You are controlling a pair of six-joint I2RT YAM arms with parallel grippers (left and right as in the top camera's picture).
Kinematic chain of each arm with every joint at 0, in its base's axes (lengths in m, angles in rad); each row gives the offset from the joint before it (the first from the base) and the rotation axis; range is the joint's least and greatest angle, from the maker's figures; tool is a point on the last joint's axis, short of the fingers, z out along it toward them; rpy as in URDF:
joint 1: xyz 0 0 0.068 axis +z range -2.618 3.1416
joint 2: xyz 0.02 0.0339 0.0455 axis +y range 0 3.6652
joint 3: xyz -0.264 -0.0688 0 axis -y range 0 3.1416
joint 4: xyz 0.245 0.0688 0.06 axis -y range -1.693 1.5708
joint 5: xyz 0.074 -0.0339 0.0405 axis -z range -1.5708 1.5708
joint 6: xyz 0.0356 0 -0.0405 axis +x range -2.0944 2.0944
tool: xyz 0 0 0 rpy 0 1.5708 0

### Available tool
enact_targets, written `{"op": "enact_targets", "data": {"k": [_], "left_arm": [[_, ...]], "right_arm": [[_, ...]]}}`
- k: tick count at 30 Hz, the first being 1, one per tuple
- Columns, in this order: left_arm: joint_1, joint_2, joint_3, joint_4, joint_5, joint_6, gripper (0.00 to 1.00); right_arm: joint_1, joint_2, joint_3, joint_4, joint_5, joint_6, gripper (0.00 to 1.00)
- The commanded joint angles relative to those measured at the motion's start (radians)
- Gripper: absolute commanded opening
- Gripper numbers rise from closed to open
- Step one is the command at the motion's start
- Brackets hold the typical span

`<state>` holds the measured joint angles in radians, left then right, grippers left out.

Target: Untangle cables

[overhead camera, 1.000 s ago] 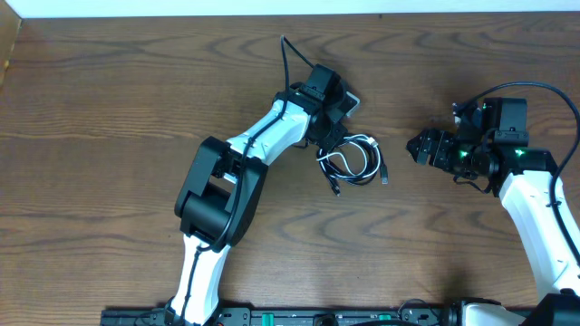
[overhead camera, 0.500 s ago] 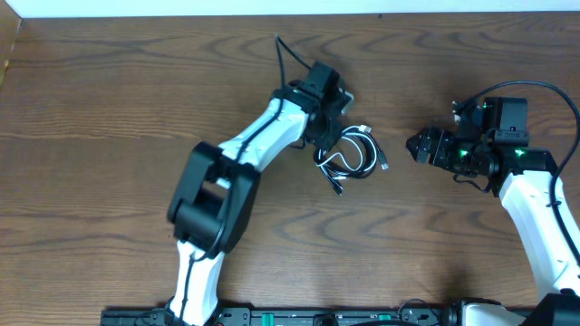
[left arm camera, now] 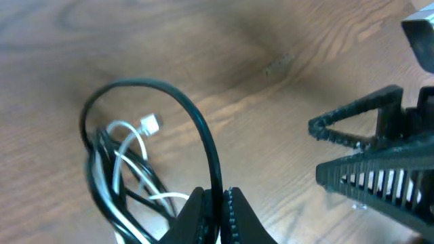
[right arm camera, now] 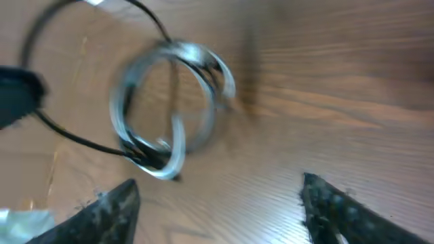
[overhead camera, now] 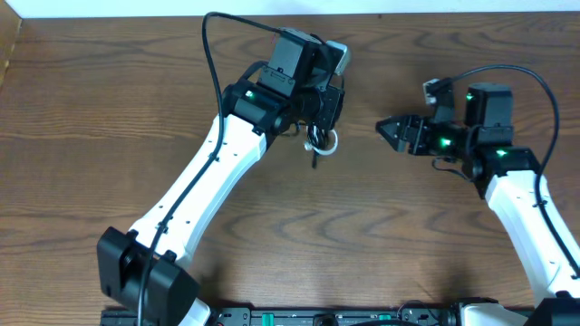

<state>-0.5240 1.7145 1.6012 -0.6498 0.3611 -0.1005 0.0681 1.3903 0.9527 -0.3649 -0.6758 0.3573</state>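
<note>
The cables [overhead camera: 320, 142] are a small tangled bundle of black and white loops hanging under my left gripper [overhead camera: 323, 116], lifted off the wooden table. In the left wrist view my left gripper [left arm camera: 218, 207] is shut on a black cable strand [left arm camera: 203, 135]; the rest of the bundle [left arm camera: 115, 176] with a white plug [left arm camera: 150, 123] hangs to its left. My right gripper [overhead camera: 391, 129] is open and empty, pointing left at the bundle from a short way off. The right wrist view shows its wide-open jaws [right arm camera: 220, 207] and the blurred bundle [right arm camera: 169, 108] ahead.
The right gripper's fingers [left arm camera: 366, 163] show at the right of the left wrist view. The table's back edge [overhead camera: 381, 16] runs well behind both grippers. A thick black arm wire [overhead camera: 210, 45] loops above the left arm.
My left gripper has lifted the bundle off the table and carried it slightly back. My right gripper has moved left and a little back towards it.
</note>
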Motion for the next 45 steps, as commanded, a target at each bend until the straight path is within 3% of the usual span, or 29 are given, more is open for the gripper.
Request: {"op": "enact_targets", "data": {"k": [1, 6, 12, 19, 25, 29, 31, 36, 41, 45], "left_arm": [[0.004, 0.015, 0.002, 0.0, 0.021, -0.093, 0.07], [0.004, 0.015, 0.003, 0.001, 0.034, -0.12, 0.07], [0.003, -0.003, 0.003, 0.007, 0.151, -0.123, 0.08], [0.003, -0.015, 0.003, 0.007, 0.259, -0.127, 0.07], [0.003, -0.028, 0.003, 0.007, 0.261, -0.149, 0.07], [0.004, -0.05, 0.003, 0.015, 0.26, -0.148, 0.08], [0.004, -0.064, 0.003, 0.028, 0.26, -0.149, 0.07], [0.004, -0.113, 0.003, 0.07, 0.258, -0.148, 0.08], [0.031, -0.175, 0.003, 0.082, 0.256, -0.148, 0.07], [0.085, -0.217, 0.003, 0.042, 0.206, -0.148, 0.08]], "right_arm": [[0.036, -0.005, 0.001, 0.017, 0.022, 0.174, 0.66], [0.092, -0.002, 0.001, 0.02, 0.103, 0.209, 0.64], [0.144, 0.043, 0.001, 0.037, 0.15, 0.251, 0.64], [0.193, 0.146, 0.001, 0.181, 0.15, 0.396, 0.63], [0.211, 0.265, 0.001, 0.32, 0.158, 0.548, 0.63], [0.215, 0.345, 0.001, 0.346, 0.118, 0.574, 0.61], [0.215, 0.378, 0.001, 0.338, 0.108, 0.574, 0.56], [0.214, 0.426, 0.001, 0.315, 0.108, 0.57, 0.18], [0.201, 0.428, 0.001, 0.261, 0.139, 0.516, 0.01], [0.18, 0.428, 0.001, 0.238, 0.141, 0.46, 0.01]]}}
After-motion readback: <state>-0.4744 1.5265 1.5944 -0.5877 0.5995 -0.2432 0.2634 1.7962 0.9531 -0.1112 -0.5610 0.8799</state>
